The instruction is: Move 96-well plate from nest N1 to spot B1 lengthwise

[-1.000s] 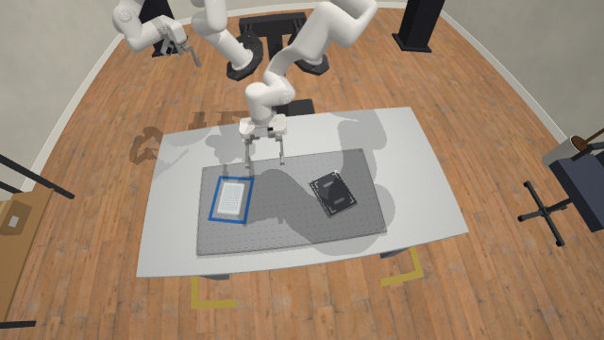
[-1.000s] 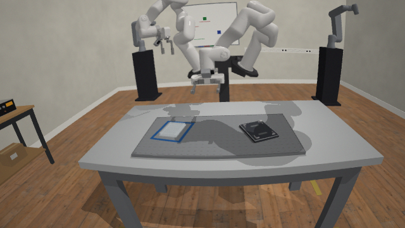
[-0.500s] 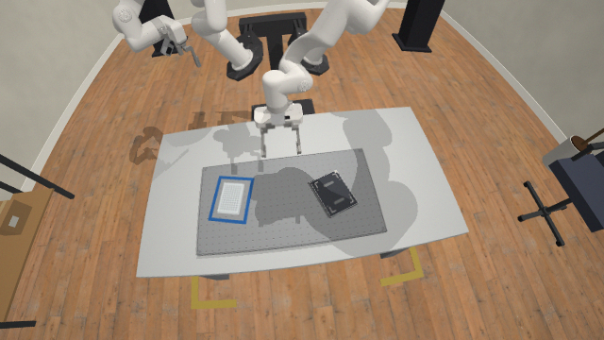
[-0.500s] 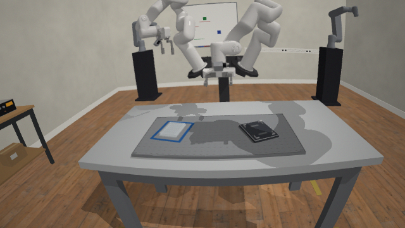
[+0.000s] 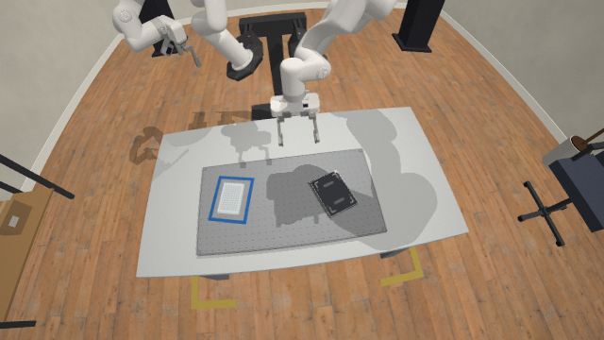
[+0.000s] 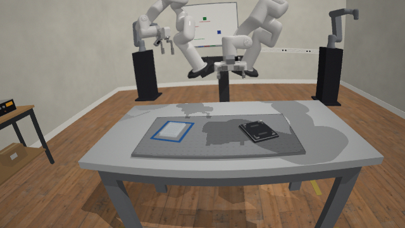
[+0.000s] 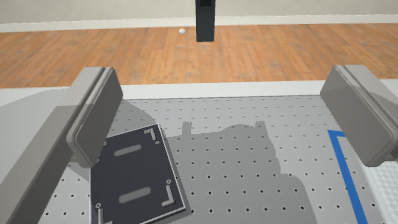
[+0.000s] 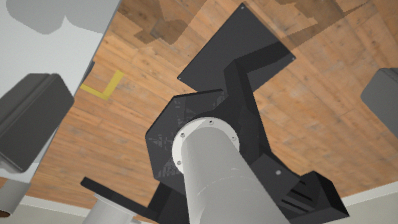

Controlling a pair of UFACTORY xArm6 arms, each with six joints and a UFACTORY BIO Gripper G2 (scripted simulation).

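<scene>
The white 96-well plate (image 5: 230, 198) (image 6: 173, 130) (image 7: 387, 190) lies flat inside the blue taped outline (image 5: 227, 221) (image 6: 165, 140) (image 7: 344, 167), its long sides along the outline's long sides, with a margin around it. The black plate nest (image 5: 332, 193) (image 6: 258, 130) (image 7: 131, 172) is empty and turned at an angle. My left gripper (image 5: 298, 142) (image 6: 231, 76) (image 7: 227, 116) is open and empty, high over the table's back edge, between plate and nest in sideways position. My right gripper (image 5: 182, 57) (image 6: 168, 53) (image 8: 215, 110) is open and empty, behind the table, far from the plate.
The grey perforated board (image 5: 283, 241) (image 6: 202, 152) bears the outline and the nest on the white table (image 5: 165, 255) (image 6: 104, 158). The arm stand (image 5: 275, 71) (image 6: 223, 88) rises behind the table. In the right wrist view, a white arm link (image 8: 220, 175) is close below the gripper.
</scene>
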